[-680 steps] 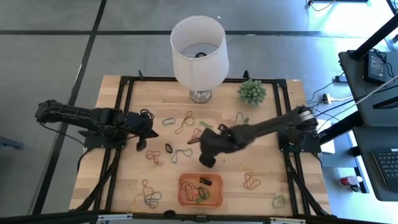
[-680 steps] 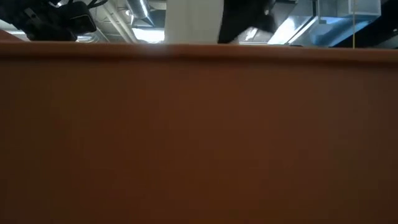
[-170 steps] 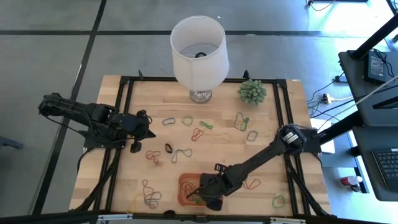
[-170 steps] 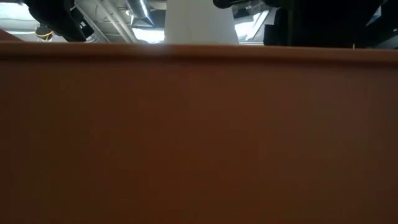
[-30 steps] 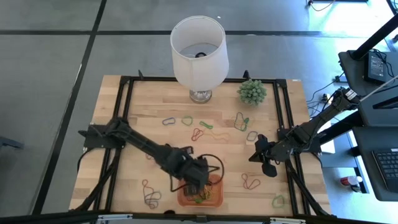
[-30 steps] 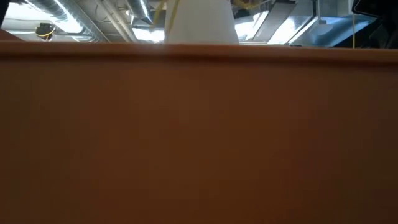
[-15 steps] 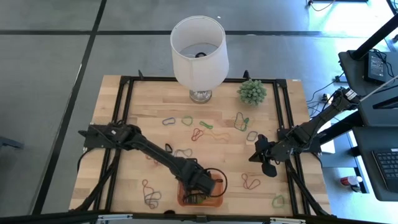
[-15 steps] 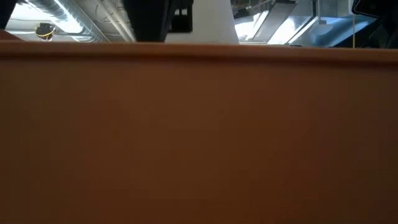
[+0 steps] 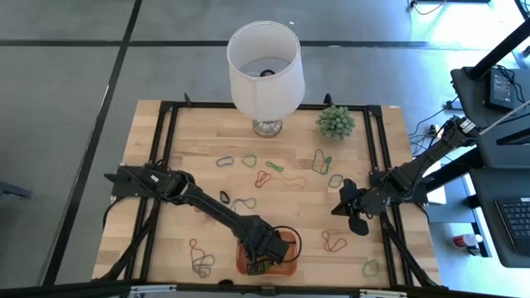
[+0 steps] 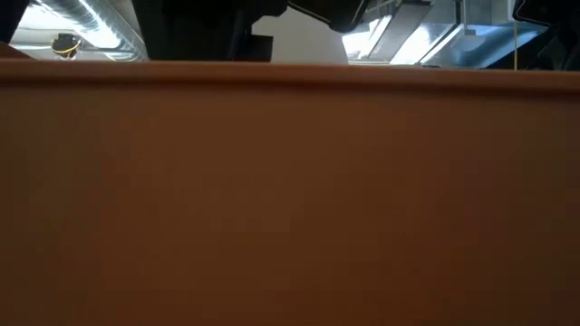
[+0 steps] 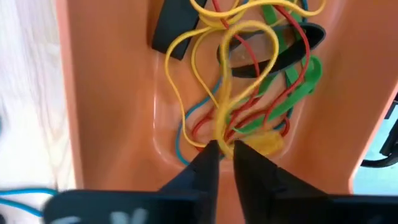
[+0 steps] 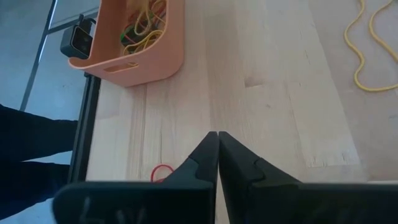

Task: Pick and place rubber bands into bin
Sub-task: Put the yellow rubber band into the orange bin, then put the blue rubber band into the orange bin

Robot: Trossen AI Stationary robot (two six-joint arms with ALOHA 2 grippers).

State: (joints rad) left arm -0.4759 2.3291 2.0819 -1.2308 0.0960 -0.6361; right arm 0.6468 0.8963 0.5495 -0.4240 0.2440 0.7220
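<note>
- Step in hand, as judged: the release. The left gripper (image 11: 225, 149) is down inside the bin (image 9: 286, 248), at the near edge of the tabletop (image 9: 199, 141), delivering a yellow rubber band (image 11: 217, 68).
- Doing it well: spread the jaws wider so the yellow loop falls clear, then lift straight up. A sideways pull could drag the tangle over the wall or shift the light bin.
- Left jaws: a narrow gap between the tips. The yellow loop runs right down to that gap; whether it is pinched or already loose cannot be told.
- Bin contents: a pile of rubber bands (image 11: 273, 93), red, green, blue, yellow and black, lying on the floor of the bin under the tips.
- Right gripper (image 12: 217, 140): jaws together, holding nothing, hovering over bare wood on the right side of the tabletop, well apart from the bin.
- Still to collect: loose bands (image 9: 265, 175) scattered across the middle of the tabletop, more near the front left corner (image 9: 199, 258) and front right (image 9: 334, 242).
- Bystanders: a white lamp (image 9: 265, 66) and a small green plant (image 9: 335, 122) at the far edge.
</note>
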